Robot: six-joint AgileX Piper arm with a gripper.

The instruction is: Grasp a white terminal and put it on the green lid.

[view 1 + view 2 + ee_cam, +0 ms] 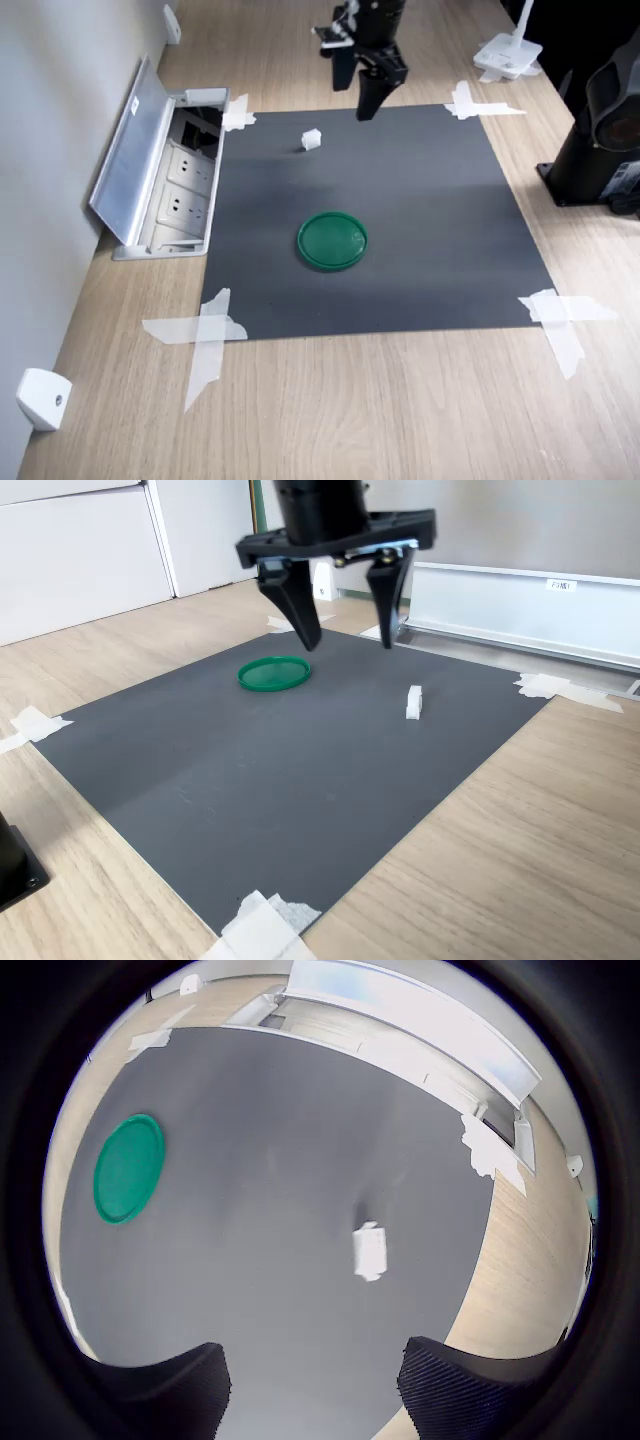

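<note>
Here the gripper (345, 638) hangs above the dark grey mat (420, 260) with its two black fingers (298, 612) spread wide and nothing between them. The white terminal (311, 140) stands on the mat, apart from the gripper and toward the first exterior view's left of it; in the wrist view it (370, 1251) lies ahead of the fingertips, not touching them. The green lid (333, 240) rests flat near the middle of the mat, well apart from the terminal. White tape strips (205, 335) hold the mat's corners to the wooden table (400, 420). An open socket box (170, 185) with a metal cover sits beside the mat, on the first exterior view's left.
</note>
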